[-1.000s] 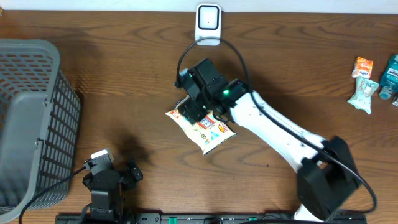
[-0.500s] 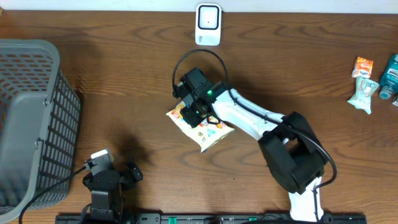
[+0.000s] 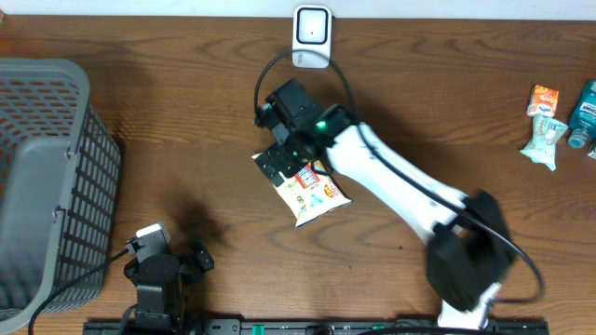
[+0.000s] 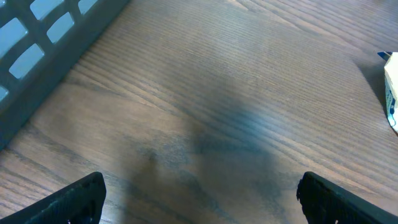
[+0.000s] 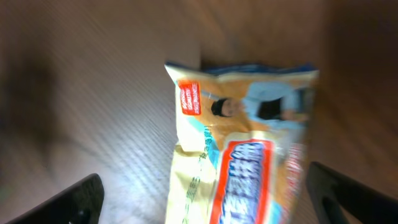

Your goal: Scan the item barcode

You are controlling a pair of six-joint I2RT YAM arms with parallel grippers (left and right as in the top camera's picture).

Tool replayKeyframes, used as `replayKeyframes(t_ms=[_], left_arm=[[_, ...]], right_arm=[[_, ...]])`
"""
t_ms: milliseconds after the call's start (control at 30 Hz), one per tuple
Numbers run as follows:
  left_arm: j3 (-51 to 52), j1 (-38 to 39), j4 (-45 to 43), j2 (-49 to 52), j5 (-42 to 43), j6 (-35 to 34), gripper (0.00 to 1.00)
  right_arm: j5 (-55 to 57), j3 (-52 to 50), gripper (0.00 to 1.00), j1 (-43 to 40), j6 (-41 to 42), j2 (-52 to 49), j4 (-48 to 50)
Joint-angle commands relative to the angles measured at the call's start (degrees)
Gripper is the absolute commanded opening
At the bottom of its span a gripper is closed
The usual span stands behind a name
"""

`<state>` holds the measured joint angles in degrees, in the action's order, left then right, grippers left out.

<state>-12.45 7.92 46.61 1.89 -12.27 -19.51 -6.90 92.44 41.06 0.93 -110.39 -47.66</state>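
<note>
- My right gripper (image 5: 205,199) stands spread wide, one finger at either side of the snack packet (image 3: 312,186), and neither finger presses it as far as the wrist view shows.
- The packet lies flat on the table (image 3: 186,112) at about the middle of the overhead view, its length running from 10 o'clock to 4 o'clock.
- My right hand sits over the packet's 10 o'clock end; the 4 o'clock end lies bare, printed side up in red, yellow and blue.
- The wrist picture is blurred, so I cannot read any barcode on the packet.
- The white scanner (image 3: 311,35) stands at 12 o'clock from the packet, at the table's far edge, apart from it.
- My left gripper (image 4: 199,202) rests at 7 o'clock, fingers wide apart with only bare wood between them.
- The grey basket (image 3: 93,177) fills the 9 o'clock side, near my left hand.
- At 2 o'clock, well apart, lie an orange packet (image 3: 545,98), a pale wrapper (image 3: 543,141) and a teal bottle (image 3: 585,112).
</note>
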Motion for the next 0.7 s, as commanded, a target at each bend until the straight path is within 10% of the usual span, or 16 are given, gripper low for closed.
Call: replayKeyframes(t_ms=[0, 100, 367, 500, 533, 667], left_arm=[[0.1, -0.1, 3.9, -0.1, -0.3, 1.2, 0.98], [0.1, -0.1, 3.9, -0.1, -0.3, 1.2, 0.98], [0.1, -0.1, 3.9, -0.1, -0.3, 1.2, 0.98], [0.1, -0.1, 3.9, -0.1, -0.3, 1.2, 0.98], [0.1, -0.1, 3.9, -0.1, -0.3, 1.2, 0.98], [0.1, -0.1, 3.9, -0.1, -0.3, 1.2, 0.98]], right_arm=[[5.9, 0.7, 0.66, -0.1, 4.9, 3.2, -6.8], [5.8, -3.9, 0.46, -0.1, 5.3, 2.6, -7.0], [6.7, -18.4, 0.44, 0.6, 5.9, 0.9, 5.6], [7.0, -20.0, 0.78, 0.2, 8.5, 0.9, 6.5], [7.1, -19.3, 0.99, 0.1, 8.4, 1.3, 5.3], [9.0, -13.9, 0.99, 1.0, 7.5, 3.3, 1.2]])
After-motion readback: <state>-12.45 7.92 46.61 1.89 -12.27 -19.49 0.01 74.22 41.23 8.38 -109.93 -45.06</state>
